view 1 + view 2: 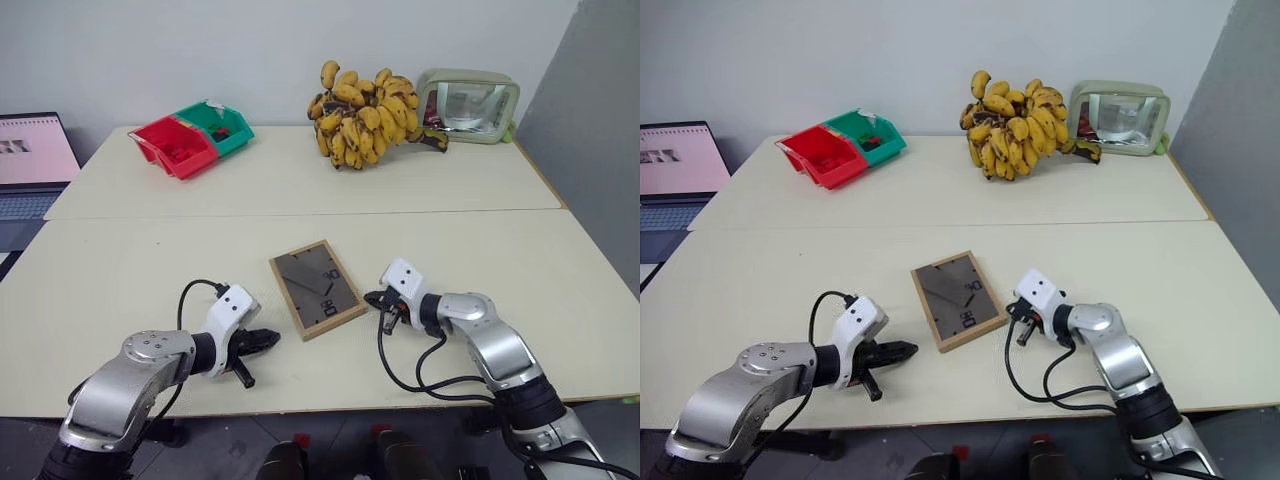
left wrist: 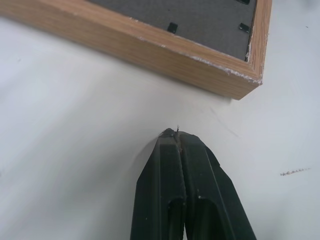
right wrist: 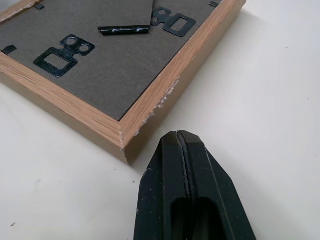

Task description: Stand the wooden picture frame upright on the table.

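Left eye view: wooden picture frame (image 1: 317,288) lies face-down between closed left tool (image 1: 268,340) and closed right tool (image 1: 374,298).

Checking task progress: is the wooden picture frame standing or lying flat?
Lying flat: the wooden picture frame rests back-side up on the table, hanger hardware showing.

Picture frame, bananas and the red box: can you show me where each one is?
wooden picture frame (image 1: 316,288), left eye view, on its dark grey back.
bananas (image 1: 360,118), left eye view, on the middle of the bunch.
red box (image 1: 176,146), left eye view, on its near wall.
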